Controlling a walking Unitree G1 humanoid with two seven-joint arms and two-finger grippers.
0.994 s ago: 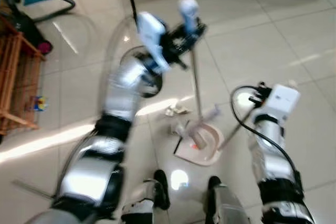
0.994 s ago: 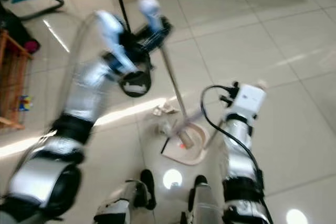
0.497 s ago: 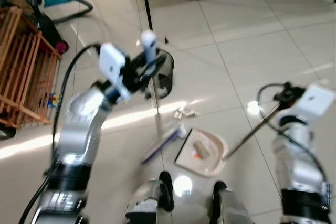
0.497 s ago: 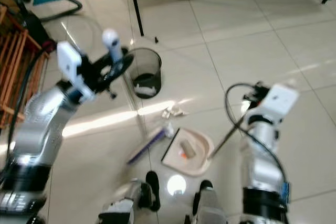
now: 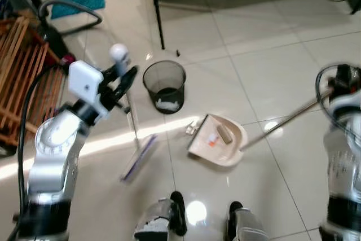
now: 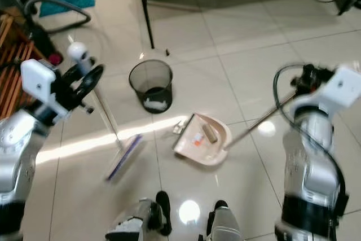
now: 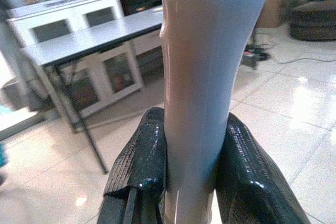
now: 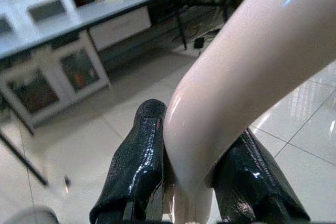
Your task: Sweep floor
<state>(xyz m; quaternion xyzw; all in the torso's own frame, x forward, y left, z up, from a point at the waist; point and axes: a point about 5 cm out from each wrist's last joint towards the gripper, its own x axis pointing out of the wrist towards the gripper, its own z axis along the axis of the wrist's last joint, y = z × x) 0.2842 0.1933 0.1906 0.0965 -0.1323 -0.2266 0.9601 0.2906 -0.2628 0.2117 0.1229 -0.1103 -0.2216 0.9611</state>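
Glossy pale tiled floor (image 5: 265,43), a wooden rack (image 5: 20,77) off to the robot's left, and a black mesh waste bin (image 5: 164,86) standing upright ahead. Just beside the bin, nearer the robot, the pink dustpan (image 5: 221,146) is held a little off the tiles with a couple of bits of debris in its tray. Its long handle runs out to the robot's right, up to the right gripper (image 8: 191,182), whose black fingers are clamped snug on the pink grip. On the other side, the left gripper (image 7: 191,182) has its two fingers pressed tight against the broom (image 5: 135,148) handle (the white knob pokes out above the wrist). The broom leans, its purple-edged head down on the floor, apart from the dustpan, to the robot's left of it. A small scrap (image 5: 192,130) lies at the dustpan's edge.
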